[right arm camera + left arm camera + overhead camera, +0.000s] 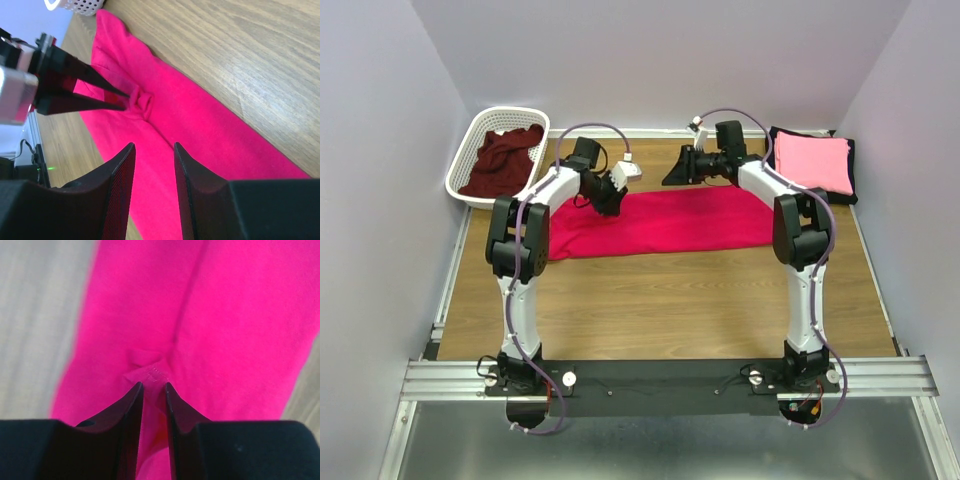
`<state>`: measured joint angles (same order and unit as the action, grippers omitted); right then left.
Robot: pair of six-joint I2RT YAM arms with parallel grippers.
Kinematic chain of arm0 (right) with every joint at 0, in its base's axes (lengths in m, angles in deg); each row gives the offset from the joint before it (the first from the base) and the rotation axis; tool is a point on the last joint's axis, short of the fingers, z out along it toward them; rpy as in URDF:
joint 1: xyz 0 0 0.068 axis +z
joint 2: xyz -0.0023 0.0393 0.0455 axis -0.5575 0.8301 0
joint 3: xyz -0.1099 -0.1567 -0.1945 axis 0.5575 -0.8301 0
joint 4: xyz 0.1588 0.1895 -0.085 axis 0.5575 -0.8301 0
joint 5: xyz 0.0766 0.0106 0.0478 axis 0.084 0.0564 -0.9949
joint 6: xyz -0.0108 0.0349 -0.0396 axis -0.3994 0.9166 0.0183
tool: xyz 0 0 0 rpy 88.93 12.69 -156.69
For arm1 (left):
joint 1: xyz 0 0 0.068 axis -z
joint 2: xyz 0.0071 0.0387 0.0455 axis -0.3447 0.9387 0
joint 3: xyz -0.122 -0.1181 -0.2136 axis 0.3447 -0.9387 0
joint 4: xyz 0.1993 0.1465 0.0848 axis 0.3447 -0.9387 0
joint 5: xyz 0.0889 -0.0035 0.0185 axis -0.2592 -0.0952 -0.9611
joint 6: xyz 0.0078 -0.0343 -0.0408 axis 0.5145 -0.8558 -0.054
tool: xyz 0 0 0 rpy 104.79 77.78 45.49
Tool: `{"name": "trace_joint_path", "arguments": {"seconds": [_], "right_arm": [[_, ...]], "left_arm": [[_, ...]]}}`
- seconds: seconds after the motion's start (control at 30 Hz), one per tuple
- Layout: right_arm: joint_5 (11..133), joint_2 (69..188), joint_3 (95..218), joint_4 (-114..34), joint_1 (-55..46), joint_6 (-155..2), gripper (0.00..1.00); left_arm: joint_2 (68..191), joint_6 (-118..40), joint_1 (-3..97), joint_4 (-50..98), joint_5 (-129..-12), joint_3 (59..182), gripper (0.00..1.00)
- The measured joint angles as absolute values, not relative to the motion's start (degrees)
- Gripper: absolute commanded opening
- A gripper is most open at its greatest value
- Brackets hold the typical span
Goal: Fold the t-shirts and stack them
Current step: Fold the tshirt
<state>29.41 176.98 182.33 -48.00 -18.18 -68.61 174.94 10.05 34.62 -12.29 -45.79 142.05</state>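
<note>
Where the crimson-red t-shirt (670, 225) lies as a long band across the table (670, 300), the left gripper (153, 385) comes down on the middle of its width, near its left end. Its fingers stand at a narrow gap, closing on a small puckered pinch of the red cloth with a stitched hem showing just ahead of the tips. The rest of the shirt runs flat from that pinch, mostly toward the right arm's side.

The right gripper (152, 146) hangs over the same shirt just beside the left one, its tips pointing toward that pinch. Its fingers are slightly parted, with nothing between them and only the red cloth showing below through the gap. The tips are held above the cloth, not touching it.

Out past the right gripper's wrist, at the far right corner, the light pink t-shirt (810, 162) lies folded on the black t-shirt (851, 180). Beyond the left gripper, at the far left, the dark maroon t-shirt (503, 165) sits crumpled in the white basket (470, 140).
</note>
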Motion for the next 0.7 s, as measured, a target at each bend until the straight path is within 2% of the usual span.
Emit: {"name": "trace_joint_path", "arguments": {"seconds": [0.13, 0.4, 0.7], "right_arm": [[29.4, 177.0, 182.4, -48.4, -18.1, -68.6, 0.43], [29.4, 177.0, 184.1, -48.9, -18.1, -68.5, 0.43], [28.8, 178.6, 190.2, -49.0, -18.0, -66.2, 0.43]], "left_arm": [[174.5, 12.3, 34.8, -15.0, -45.7, 140.6, 0.29], [171.8, 16.4, 33.1, -19.9, -45.0, 145.7, 0.29], [171.8, 16.3, 29.6, -18.5, -51.4, 145.2, 0.28]]}}
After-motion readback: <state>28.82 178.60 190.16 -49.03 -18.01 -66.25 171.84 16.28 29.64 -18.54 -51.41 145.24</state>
